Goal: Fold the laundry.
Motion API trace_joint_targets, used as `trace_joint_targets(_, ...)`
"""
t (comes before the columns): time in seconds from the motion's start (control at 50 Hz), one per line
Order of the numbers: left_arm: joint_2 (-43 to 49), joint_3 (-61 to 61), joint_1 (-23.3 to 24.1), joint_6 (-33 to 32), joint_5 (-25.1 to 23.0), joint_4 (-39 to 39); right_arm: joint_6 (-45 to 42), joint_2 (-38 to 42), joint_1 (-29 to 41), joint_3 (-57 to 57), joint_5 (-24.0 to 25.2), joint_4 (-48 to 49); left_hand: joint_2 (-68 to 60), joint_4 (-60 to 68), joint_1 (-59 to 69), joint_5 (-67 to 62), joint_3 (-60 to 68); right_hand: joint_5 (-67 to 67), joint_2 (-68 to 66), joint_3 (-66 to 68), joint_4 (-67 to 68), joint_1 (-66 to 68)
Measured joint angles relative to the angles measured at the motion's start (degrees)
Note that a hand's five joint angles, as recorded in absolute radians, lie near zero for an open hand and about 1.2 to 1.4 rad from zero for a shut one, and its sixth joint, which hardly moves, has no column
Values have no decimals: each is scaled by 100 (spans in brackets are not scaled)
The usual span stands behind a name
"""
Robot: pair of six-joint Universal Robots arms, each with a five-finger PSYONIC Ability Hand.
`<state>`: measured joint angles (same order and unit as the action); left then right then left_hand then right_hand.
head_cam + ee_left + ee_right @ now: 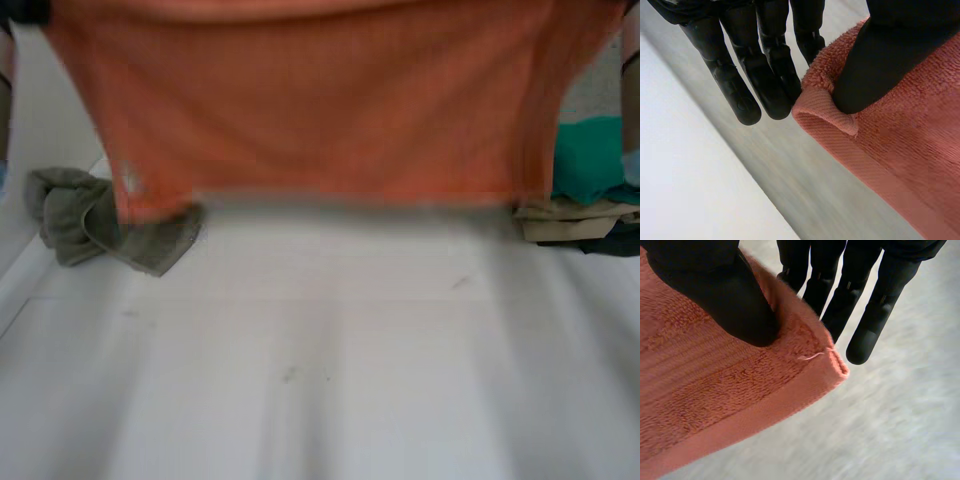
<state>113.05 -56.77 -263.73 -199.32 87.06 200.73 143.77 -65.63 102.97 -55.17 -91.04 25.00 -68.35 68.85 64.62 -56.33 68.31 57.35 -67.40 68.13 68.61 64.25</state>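
Orange terry towel hangs spread across the upper frame, over the white table. Left hand and right hand each pinch a corner, thumb against fingers. Step judged: spreading before folding. Next move calls for even lowering, clear of the grey-green crumpled cloth at mid-left

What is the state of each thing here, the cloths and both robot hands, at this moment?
orange towel: held up, spread wide, unfolded.
left robot hand: shut on one towel corner, thumb pinching it.
right robot hand: shut on another corner.
grey-green cloth: crumpled on the table.
pile of clothes: stacked, apparently folded.
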Motion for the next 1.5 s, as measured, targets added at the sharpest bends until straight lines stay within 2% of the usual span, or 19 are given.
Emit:
trace_joint_targets(0.08,-215,-96,-26,334,295,619,259,-91,-4,-118,-44,635,-3,0,0,0,0,17,0,0,0,0)
trace_joint_targets(0.22,-259,-913,-36,435,487,507,314,39,11,-509,67,639,-3,0,0,3,0,16,0,0,1,0)
trace_joint_targets(0.34,-163,-1865,-22,394,352,425,307,261,9,-1082,488,305,-3,0,0,3,0,17,0,0,1,0)
trace_joint_targets(0.42,107,-2695,7,291,62,481,270,598,-10,-1629,906,-9,-4,0,0,3,0,18,0,0,2,0)
trace_joint_targets(0.56,278,-3601,14,-275,-152,371,-20,939,-61,-2159,1086,-796,-11,0,0,3,4,17,0,0,2,0)
trace_joint_targets(0.68,-540,-4637,-126,-1291,-136,-556,-799,665,-271,-2738,1048,-2291,-11,0,0,3,4,16,0,0,2,0)
trace_joint_targets(0.72,-774,-4811,-179,-1443,-133,-781,-905,565,-310,-2829,1037,-2481,-11,0,0,3,4,16,0,0,2,0)
trace_joint_targets(0.74,-1343,-5181,-318,-1739,-136,-1358,-1346,72,-493,-3226,1012,-3191,-11,0,0,3,4,16,0,0,2,0)
trace_joint_targets(0.78,-1905,-5501,-467,-1985,-152,-1946,-1709,-371,-663,-3558,1011,-3708,-11,0,0,3,4,16,0,0,2,0)
trace_joint_targets(0.82,-2125,-5614,-530,-2076,-171,-2183,-1893,-581,-756,-3712,1011,-3924,-11,0,0,3,4,16,0,0,2,0)
trace_joint_targets(0.84,-2586,-5839,-687,-2282,-245,-2696,-2253,-960,-946,-3991,1026,-4282,-11,0,0,3,5,17,0,0,2,0)
trace_joint_targets(0.88,-2725,-5903,-740,-2349,-279,-2850,-2376,-1082,-1015,-4077,1033,-4392,-11,0,0,3,4,16,0,0,2,0)
trace_joint_targets(0.9,-3201,-6139,-987,-2655,-481,-3403,-2865,-1517,-1306,-4383,1085,-4722,-11,0,0,3,5,17,0,0,2,0)
trace_joint_targets(0.98,-3509,-6332,-1349,-3121,-925,-3799,-3199,-1808,-1570,-4566,1172,-4806,-11,0,0,3,5,17,0,0,3,0)
trace_joint_targets(1.06,-3253,-6227,-1486,-3271,-1364,-3649,-2905,-1542,-1553,-4407,1293,-4270,-11,0,0,3,4,45,0,0,3,0)
trace_joint_targets(1.18,-2312,-5515,-1024,-2585,-1476,-2826,-2207,-699,-1137,-3862,1308,-3344,-11,0,0,3,4,86,0,0,2,0)
trace_joint_targets(1.22,-1761,-5044,-734,-2139,-1296,-2408,-1838,-131,-828,-3400,1231,-2766,-11,0,0,3,4,98,0,0,3,0)
trace_joint_targets(1.3,-988,-4338,-395,-1749,-848,-2010,-1629,490,-596,-2826,988,-2221,-11,1,0,3,5,104,0,0,2,0)
trace_joint_targets(1.5,584,-2693,238,-1647,184,-1892,-1664,1622,-301,-1556,526,-1567,-11,1,0,3,4,105,0,0,3,0)
